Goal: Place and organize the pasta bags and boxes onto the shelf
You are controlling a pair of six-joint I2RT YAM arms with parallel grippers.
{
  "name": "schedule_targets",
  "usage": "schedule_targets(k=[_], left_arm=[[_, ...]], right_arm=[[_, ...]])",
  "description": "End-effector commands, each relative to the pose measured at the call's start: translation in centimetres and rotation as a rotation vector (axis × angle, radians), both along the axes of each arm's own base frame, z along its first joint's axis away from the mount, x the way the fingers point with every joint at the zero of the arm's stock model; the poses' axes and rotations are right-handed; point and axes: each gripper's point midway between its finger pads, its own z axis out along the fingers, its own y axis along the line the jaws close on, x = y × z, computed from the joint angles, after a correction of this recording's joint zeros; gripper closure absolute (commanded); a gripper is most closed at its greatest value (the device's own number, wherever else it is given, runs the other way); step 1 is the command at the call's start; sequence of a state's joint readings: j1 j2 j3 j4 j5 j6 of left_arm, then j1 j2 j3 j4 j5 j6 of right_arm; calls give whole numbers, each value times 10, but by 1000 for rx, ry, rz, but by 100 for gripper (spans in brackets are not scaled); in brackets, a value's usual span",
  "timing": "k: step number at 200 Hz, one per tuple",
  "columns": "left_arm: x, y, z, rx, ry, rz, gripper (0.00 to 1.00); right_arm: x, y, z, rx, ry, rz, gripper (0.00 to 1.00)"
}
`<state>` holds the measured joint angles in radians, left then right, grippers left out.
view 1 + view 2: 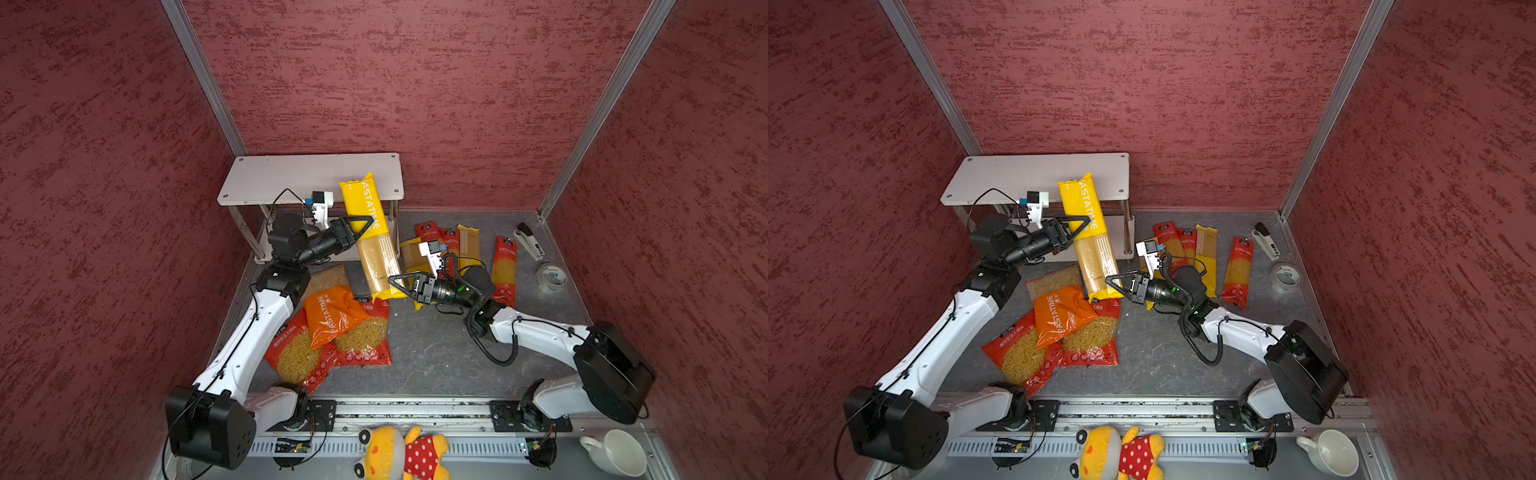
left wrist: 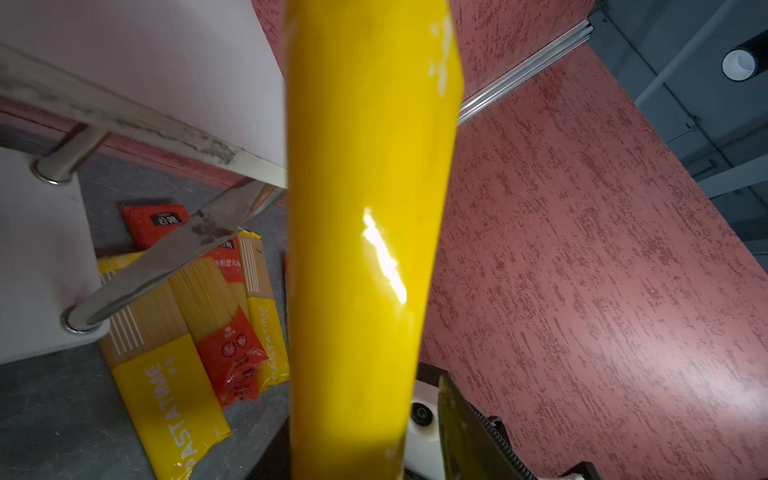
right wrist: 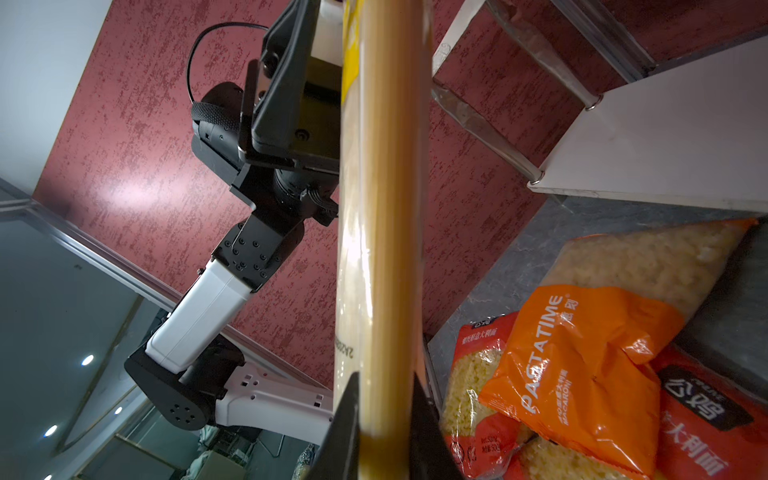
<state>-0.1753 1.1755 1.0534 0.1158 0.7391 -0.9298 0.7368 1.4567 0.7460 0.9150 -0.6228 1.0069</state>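
Note:
A yellow PASTATIME spaghetti pack (image 1: 370, 237) (image 3: 386, 208) hangs tilted in the air, its upper end over the front edge of the white shelf (image 1: 291, 174). My right gripper (image 1: 397, 284) (image 3: 386, 382) is shut on its lower end. Around its upper half my left gripper (image 1: 365, 226) stands open, with a gap showing beside one finger (image 2: 457, 415). On the floor lie an orange bag (image 1: 332, 313) over two red bags (image 1: 297, 353), and more red and yellow packs (image 1: 451, 241) to the right, one red pack (image 1: 504, 266) apart.
A stapler (image 1: 530, 241) and a tape roll (image 1: 550, 276) lie at the far right of the floor. A plush toy (image 1: 403, 453) and a white cup (image 1: 615, 453) sit in front of the arm rail. Red walls close in three sides.

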Motion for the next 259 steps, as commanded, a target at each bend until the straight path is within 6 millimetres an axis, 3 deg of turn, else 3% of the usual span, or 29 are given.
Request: schedule_targets(k=[1,44,72,98,150,180,205,237,259], left_arm=[[-4,8,40,-48,-93,9,39],[-5,31,31,-67,-48,78,17],[-10,60,18,-81,16,170,11],[-19,87,10,-115,50,269,9],[-34,112,-3,-261,68,475,0],[-28,103,-7,-301,71,495,0],[-14,87,1,-313,52,474,0],[8,67,13,-338,1,447,0],[22,58,16,-341,-11,444,2]], right_arm=[[13,-1,69,180,-134,-56,93],[41,15,107,248,-109,-83,98],[60,17,135,315,-40,-119,99],[90,25,140,317,100,-185,100],[132,62,145,324,274,-171,100],[143,85,142,315,322,-140,96],[145,97,139,292,343,-121,84],[137,99,135,252,337,-82,63],[130,92,130,220,333,-80,55]])
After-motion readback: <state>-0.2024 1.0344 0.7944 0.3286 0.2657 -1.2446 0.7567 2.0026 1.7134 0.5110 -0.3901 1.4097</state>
